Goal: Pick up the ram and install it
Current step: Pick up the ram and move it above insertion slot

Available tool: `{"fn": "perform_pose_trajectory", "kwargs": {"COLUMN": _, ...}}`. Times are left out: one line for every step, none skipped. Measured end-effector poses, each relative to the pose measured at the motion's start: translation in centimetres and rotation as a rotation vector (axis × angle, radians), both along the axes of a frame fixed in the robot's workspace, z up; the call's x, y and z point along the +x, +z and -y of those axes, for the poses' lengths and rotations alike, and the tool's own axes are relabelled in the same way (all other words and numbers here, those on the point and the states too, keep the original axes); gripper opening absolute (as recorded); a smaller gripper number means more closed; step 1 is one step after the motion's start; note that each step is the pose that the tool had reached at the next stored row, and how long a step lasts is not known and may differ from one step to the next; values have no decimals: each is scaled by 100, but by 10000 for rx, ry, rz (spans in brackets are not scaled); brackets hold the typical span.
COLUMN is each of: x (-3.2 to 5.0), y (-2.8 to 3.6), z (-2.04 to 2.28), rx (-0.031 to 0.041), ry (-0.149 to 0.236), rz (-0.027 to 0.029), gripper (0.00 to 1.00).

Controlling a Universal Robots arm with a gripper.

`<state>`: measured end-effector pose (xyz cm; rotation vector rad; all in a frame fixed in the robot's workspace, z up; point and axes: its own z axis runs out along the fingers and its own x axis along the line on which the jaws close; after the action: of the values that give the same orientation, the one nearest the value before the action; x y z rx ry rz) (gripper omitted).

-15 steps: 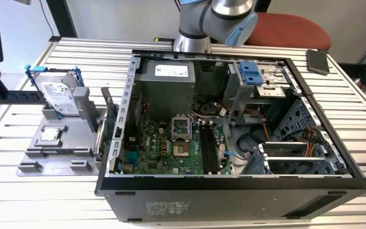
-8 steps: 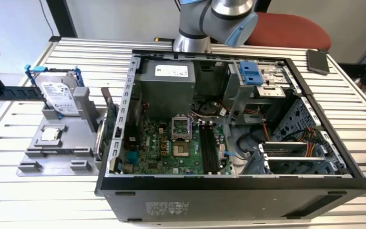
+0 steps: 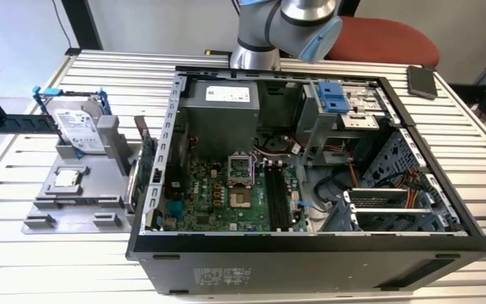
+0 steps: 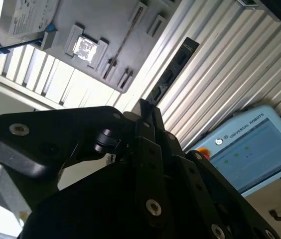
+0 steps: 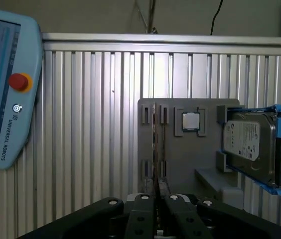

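Where the jaws come together they are clamped on the ram (image 4: 173, 69), gripping its upper long edge about midway along, as far as I can judge, since each wrist view has one half of the stick reaching out from them. Its long axis lies level and runs along the slats of the desk (image 5: 90, 124), crosswise to the jaws and not pointing away from them. Straight below, well apart, is the grey tray (image 5: 180, 164); the ram lines up with the groove between four small posts (image 5: 145, 114) there, which I take to be its holder. Next along the tray lie the square processor chip (image 5: 191, 121) and then the hard drive (image 5: 250, 144) in its blue caddy.

In the exterior view the ram (image 3: 19, 123) is a dark level strip high over the tray, toward the desk's edge on the exterior view's left. The open computer case (image 3: 311, 247) sits on the desk's middle; its black memory slots (image 3: 278, 193) run across the slats, so roughly square to the ram's long axis, and lie well apart from the jaws and lower, toward the exterior view's right.

The arm's base (image 3: 255, 57) stands at the desk's far edge behind the case, and the wrist, judging by how squarely the first wrist view meets the slats, points straight down.
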<state>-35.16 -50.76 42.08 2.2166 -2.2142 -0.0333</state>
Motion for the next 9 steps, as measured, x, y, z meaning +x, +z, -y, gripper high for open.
{"fn": "perform_pose_trajectory", "kwargs": {"x": 1, "y": 0, "z": 0, "rx": -1, "ry": 0, "rz": -1, "gripper": 0}}
{"fn": "perform_pose_trajectory", "kwargs": {"x": 5, "y": 0, "z": 0, "rx": 1, "ry": 1, "rz": 0, "gripper": 0}}
{"fn": "perform_pose_trajectory", "kwargs": {"x": 12, "y": 2, "z": 0, "rx": -3, "ry": 1, "rz": -2, "gripper": 0}}
{"fn": "perform_pose_trajectory", "kwargs": {"x": 22, "y": 0, "z": 0, "rx": 0, "ry": 2, "rz": 0, "gripper": 0}}
{"fn": "perform_pose_trajectory", "kwargs": {"x": 34, "y": -2, "z": 0, "rx": 2, "ry": 1, "rz": 2, "gripper": 0}}
{"fn": "perform_pose_trajectory", "kwargs": {"x": 49, "y": 0, "z": 0, "rx": -1, "ry": 0, "rz": 0, "gripper": 0}}
{"fn": "perform_pose_trajectory", "kwargs": {"x": 63, "y": 1, "z": 0, "rx": -1, "ry": 0, "rz": -1, "gripper": 0}}
{"fn": "perform_pose_trajectory", "kwargs": {"x": 78, "y": -1, "z": 1, "rx": 1, "ry": 1, "rz": 2, "gripper": 0}}
{"fn": "perform_pose_trajectory", "kwargs": {"x": 90, "y": 0, "z": 0, "rx": 0, "ry": 0, "rz": 0, "gripper": 0}}
